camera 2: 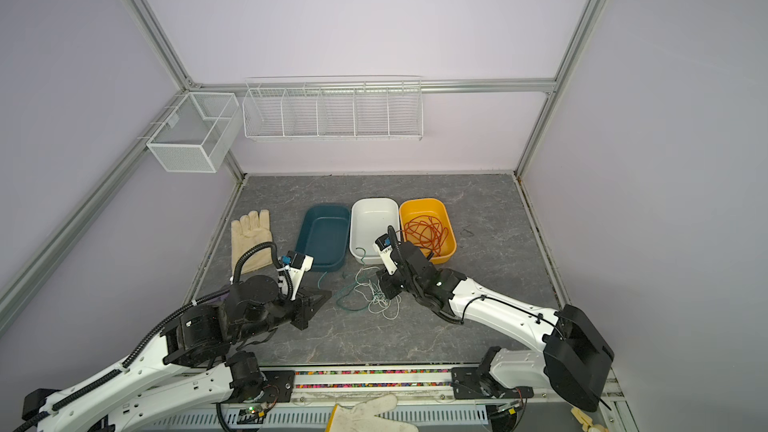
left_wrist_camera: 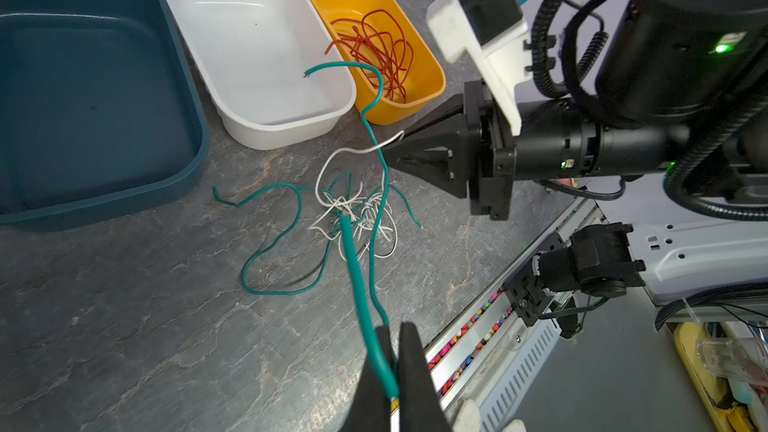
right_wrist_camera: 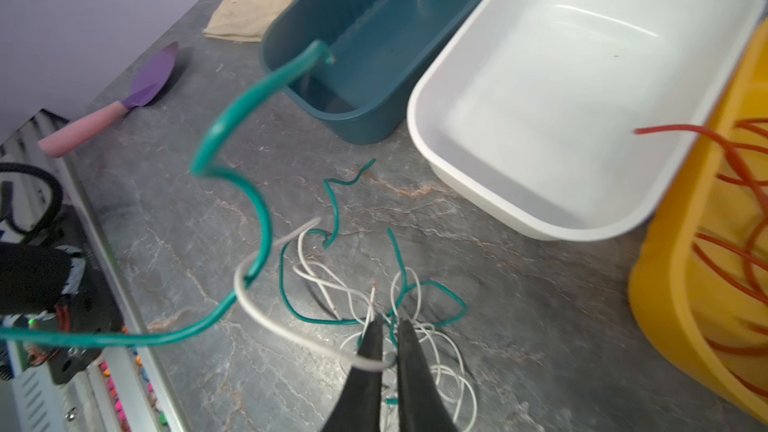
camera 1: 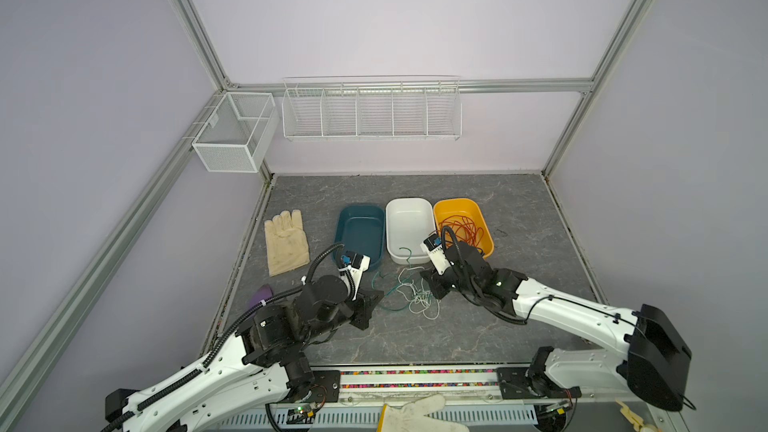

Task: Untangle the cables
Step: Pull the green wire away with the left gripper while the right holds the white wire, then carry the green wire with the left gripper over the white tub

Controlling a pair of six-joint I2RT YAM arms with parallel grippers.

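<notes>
The cables lie tangled on the grey table between both arms: a dark green cable (camera 1: 390, 307) and a white cable (camera 1: 424, 301) knotted together. One green end (camera 1: 405, 253) rises over the white bin (camera 1: 409, 201). A red-orange cable (camera 1: 463, 228) lies coiled in the yellow bin (camera 1: 457, 201). My left gripper (left_wrist_camera: 392, 328) is shut on the green cable (left_wrist_camera: 353, 259), left of the tangle (camera 2: 370, 297). My right gripper (right_wrist_camera: 388, 326) is shut on the white cable (right_wrist_camera: 270, 322) at the tangle's right edge.
A teal bin (camera 1: 361, 209) stands left of the white bin. A beige glove (camera 1: 286, 243) and a purple trowel (right_wrist_camera: 149, 81) lie at the left. Wire baskets (camera 1: 370, 110) hang on the back wall. Another glove (camera 1: 415, 413) lies over the front rail.
</notes>
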